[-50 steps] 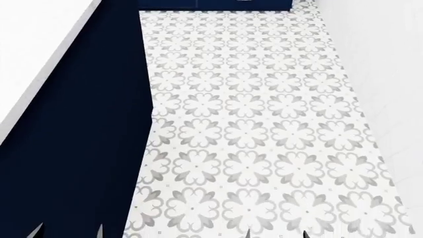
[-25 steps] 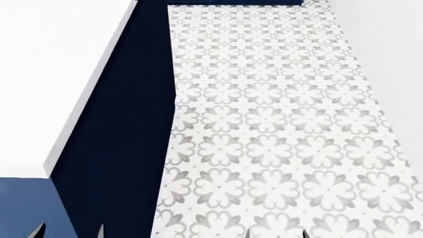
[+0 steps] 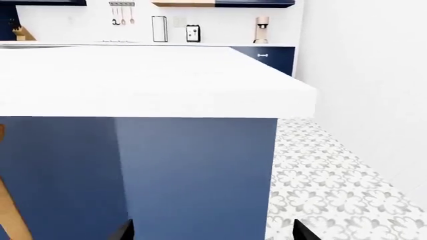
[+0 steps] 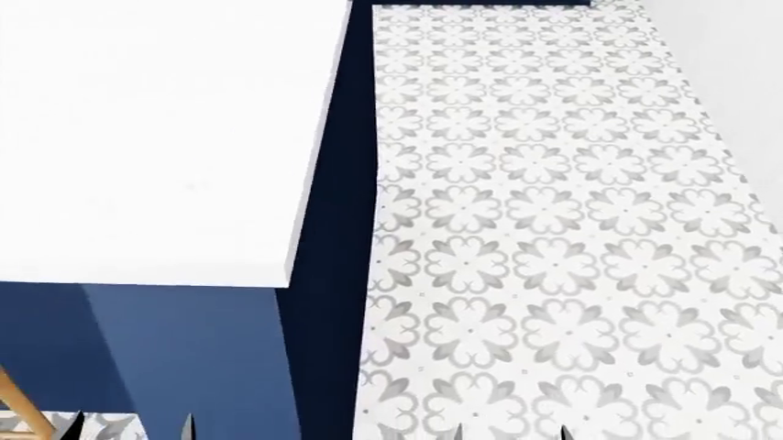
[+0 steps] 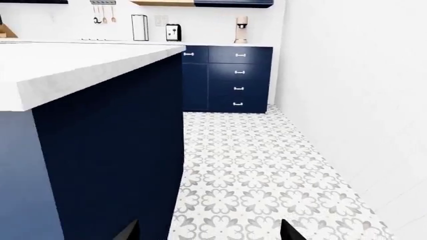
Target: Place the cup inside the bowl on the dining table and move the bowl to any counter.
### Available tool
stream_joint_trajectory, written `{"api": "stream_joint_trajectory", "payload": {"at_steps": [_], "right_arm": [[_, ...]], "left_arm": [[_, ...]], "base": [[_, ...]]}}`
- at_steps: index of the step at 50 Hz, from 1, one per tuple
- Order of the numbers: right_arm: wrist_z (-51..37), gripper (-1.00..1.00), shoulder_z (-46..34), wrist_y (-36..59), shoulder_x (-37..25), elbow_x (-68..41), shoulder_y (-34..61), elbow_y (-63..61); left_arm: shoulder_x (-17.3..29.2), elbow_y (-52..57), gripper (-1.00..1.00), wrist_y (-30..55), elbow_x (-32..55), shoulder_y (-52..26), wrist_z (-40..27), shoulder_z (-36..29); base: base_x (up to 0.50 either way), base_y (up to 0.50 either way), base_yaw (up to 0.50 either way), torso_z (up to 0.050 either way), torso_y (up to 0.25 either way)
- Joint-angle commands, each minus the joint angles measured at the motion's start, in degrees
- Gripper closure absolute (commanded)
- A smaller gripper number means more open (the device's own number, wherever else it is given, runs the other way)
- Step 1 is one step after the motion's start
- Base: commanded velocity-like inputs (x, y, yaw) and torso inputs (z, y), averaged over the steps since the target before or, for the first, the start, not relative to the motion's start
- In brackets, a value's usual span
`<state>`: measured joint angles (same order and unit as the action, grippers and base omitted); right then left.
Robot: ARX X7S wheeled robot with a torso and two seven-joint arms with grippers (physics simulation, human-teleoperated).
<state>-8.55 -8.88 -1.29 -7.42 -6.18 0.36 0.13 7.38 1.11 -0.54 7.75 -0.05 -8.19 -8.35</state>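
- The counter (image 4: 159,137) fills the left of the head view, a white top over navy blue sides; its near corner sits just left of centre, and the patterned floor (image 4: 551,229) runs along its right side into the distance.
- In the left wrist view the counter top (image 3: 147,80) lies straight ahead and bare, with the blue side panel (image 3: 193,175) below it; a slanted wooden leg (image 3: 10,210) shows at the near left edge.
- The left gripper (image 3: 212,231) shows only two dark fingertips with a wide gap between them and nothing held; the right gripper (image 5: 210,230) looks the same, spread apart and empty over the floor.
- The far wall holds blue drawers (image 5: 230,77), a toaster (image 5: 173,32), a tall clear container (image 5: 139,27) and a pale bottle-shaped item (image 5: 241,29); hanging utensils (image 3: 122,15) show above.
- The cup, the bowl and the dining table appear in none of the views; where they are cannot be told.
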Motion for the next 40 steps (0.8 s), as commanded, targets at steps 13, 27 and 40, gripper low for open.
{"api": "stream_joint_trajectory", "payload": {"at_steps": [13,27,40], "right_arm": [[-1.2,-1.00,-1.0,0.1,-0.8,-0.9,0.2,0.1],[-1.8,-1.00,-1.9,0.2,-1.5,-0.7,0.4,0.1],[-2.4,-1.00,-2.3,0.1,-1.8,-1.0,0.5,0.1]], "left_arm": [[0.9,-0.1,-1.00,-0.2,0.9,-0.3,-1.0,-1.1],[1.4,-0.3,-1.00,-0.5,1.2,-0.4,-1.6,-1.7],[1.8,-0.2,-1.00,-0.5,1.7,-0.4,-2.1,-2.2]], "base": [[-0.17,0.50,0.00,0.000,0.000],[-0.04,0.50,0.00,0.000,0.000],[0.00,0.50,0.00,0.000,0.000]]}}
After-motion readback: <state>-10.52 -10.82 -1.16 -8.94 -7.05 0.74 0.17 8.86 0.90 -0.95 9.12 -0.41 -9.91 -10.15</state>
